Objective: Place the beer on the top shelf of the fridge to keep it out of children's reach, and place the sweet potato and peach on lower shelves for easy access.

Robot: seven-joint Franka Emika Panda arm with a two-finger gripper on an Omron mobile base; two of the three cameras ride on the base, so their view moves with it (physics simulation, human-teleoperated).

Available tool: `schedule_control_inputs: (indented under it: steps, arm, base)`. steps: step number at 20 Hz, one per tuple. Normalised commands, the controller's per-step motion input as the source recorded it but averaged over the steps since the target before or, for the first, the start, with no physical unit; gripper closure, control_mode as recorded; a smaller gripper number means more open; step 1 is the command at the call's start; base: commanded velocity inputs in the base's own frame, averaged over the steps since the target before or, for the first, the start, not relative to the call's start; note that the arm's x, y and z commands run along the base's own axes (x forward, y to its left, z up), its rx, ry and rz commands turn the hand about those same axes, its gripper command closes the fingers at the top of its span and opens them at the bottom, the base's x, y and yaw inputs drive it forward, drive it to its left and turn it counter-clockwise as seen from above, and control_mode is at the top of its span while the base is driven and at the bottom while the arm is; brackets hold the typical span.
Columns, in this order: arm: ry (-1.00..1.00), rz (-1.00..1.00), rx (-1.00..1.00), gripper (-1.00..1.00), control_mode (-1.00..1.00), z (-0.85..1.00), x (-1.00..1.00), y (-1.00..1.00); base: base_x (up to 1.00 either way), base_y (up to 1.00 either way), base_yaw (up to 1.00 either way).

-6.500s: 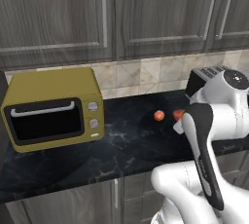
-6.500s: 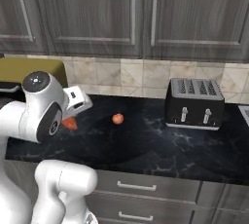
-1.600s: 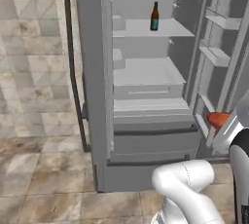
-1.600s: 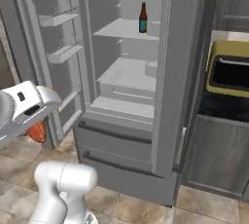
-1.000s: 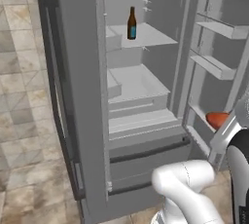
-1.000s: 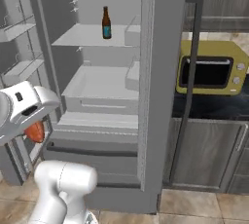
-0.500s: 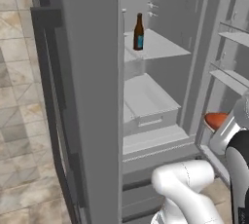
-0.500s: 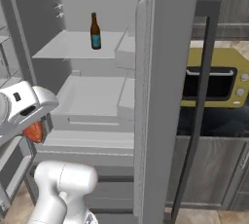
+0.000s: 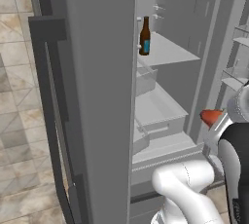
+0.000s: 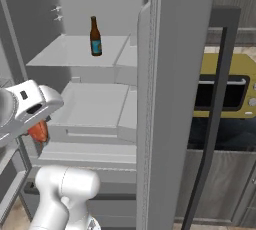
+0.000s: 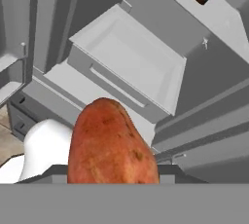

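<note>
A tall grey fridge [image 10: 175,99] stands open in a simulated kitchen, and the job looks roughly a third done. The beer [image 10: 95,36], a slim brown bottle with a blue-teal label, already stands upright on the top shelf [image 10: 65,51], set back from its front edge. The sweet potato [image 11: 111,145], orange-red and mottled, is in the robot's gripper [image 11: 113,181]; in the hand view it rises straight up from between the fingers, which are closed around its lower end, though the fingertips themselves are hidden behind it. From the base cameras the tuber shows as a reddish lump beside the white wrist, held low in front of the open compartment, outside the fridge and about level with the lower shelves [image 10: 95,104]. Those shelves are pale grey and flat, with shallow drawer fronts beneath. So the sweet potato is not yet shelved, and the peach, which I cannot spot anywhere here, would follow. To the right of the fridge a yellow-green microwave [image 10: 227,91] sits on a dark counter above grey cabinets; to the left, beige stone tiles [image 9: 19,121] cover the wall and floor.
</note>
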Motion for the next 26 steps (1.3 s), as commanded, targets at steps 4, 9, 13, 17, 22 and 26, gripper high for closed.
schedule_control_inputs:
  steps: [4,9,13,17,22,26]
  arm:
    - [0.0,0.0,0.0,1.0,-1.0,-0.49,0.63,0.0]
    - [0.0,0.0,0.0,1.0,-1.0,-0.46,0.65,0.03]
    - [0.0,0.0,0.0,1.0,-1.0,-0.42,0.69,0.01]
    - [0.0,0.0,0.01,1.0,-1.0,-0.31,0.77,0.0]
    - [0.0,0.0,0.0,1.0,-1.0,-0.35,0.71,0.0]
    - [0.0,0.0,0.01,1.0,-1.0,-0.44,0.62,0.0]
  base:
    - [0.0,0.0,0.0]
    - [0.0,0.0,0.0]
    - [0.0,0.0,0.0]
    - [0.0,0.0,0.0]
    - [0.0,0.0,0.0]
    - [0.0,0.0,0.0]
